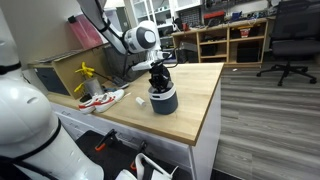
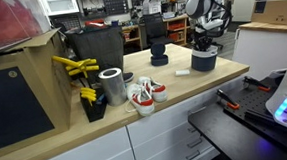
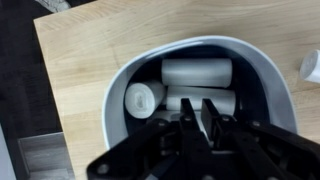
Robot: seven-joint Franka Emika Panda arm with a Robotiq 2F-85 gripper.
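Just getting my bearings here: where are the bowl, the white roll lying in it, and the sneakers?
bowl [image 3: 115,105], wrist view, left side of its pale rim.
white roll [image 3: 197,72], wrist view, middle of its side.
sneakers [image 2: 145,98], in an exterior view, on the white upper.

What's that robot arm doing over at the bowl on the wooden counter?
The robot arm's gripper is reaching down into a dark bowl with a pale rim, which stands on the wooden counter. White rolls lie inside the bowl. The fingers are close together right by the rolls, but it isn't clear whether they grip one. In an exterior view, a metal can stands farther along the counter.
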